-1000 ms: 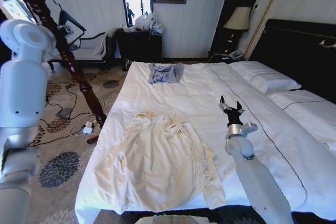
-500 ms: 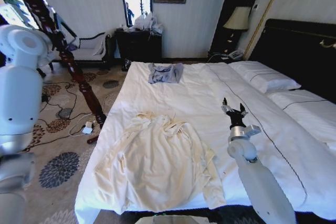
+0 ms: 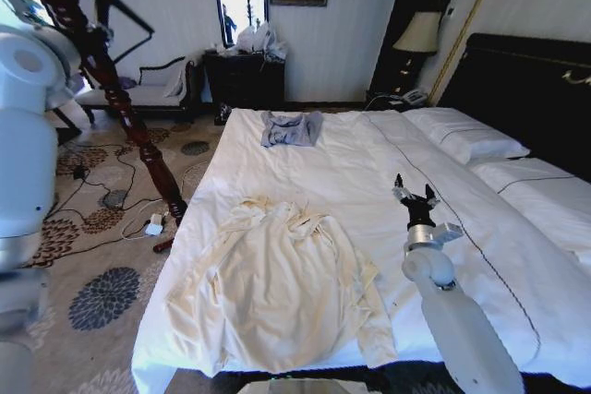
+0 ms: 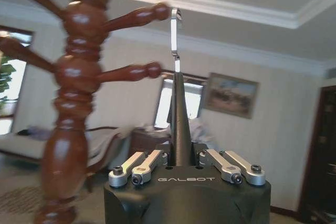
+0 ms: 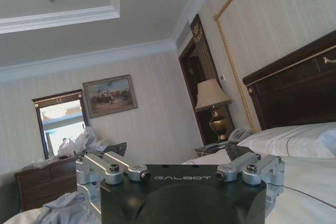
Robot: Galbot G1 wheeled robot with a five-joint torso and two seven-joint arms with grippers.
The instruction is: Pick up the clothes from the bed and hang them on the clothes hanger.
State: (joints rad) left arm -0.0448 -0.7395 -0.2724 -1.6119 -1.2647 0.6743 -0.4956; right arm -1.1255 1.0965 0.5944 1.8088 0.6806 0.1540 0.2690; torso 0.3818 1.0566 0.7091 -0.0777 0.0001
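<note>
1. The clothes [image 3: 277, 288], a cream long-sleeved garment of soft thin fabric, lie spread flat in the lower centre of the head view, on the near left part of the bed [image 3: 369, 163], a large bed with white sheets, white pillows and a dark headboard at the right edge.
2. At the far left of the head view the white left arm rises along the frame edge; beside it the tall reddish-brown turned wooden pole [image 3: 102, 71] slants from the upper left corner down to the patterned carpet.
3. In the left wrist view the left gripper [image 4: 181, 169] has its jaws closed on the black neck of the clothes hanger [image 4: 179, 124], a black wide-shouldered hanger with a curved silver metal hook; the hook reaches up just beside a peg of the wooden pole, and whether it rests on the peg cannot be told.
4. A smaller blue-grey garment [image 3: 292, 128] lies crumpled at the upper centre, on the far end of the bed, well apart from the cream clothes.
5. Right of centre, the right gripper [image 3: 414, 195] hovers above the white sheet, near the clothes but apart from them, its jaws spread and holding nothing.
</note>
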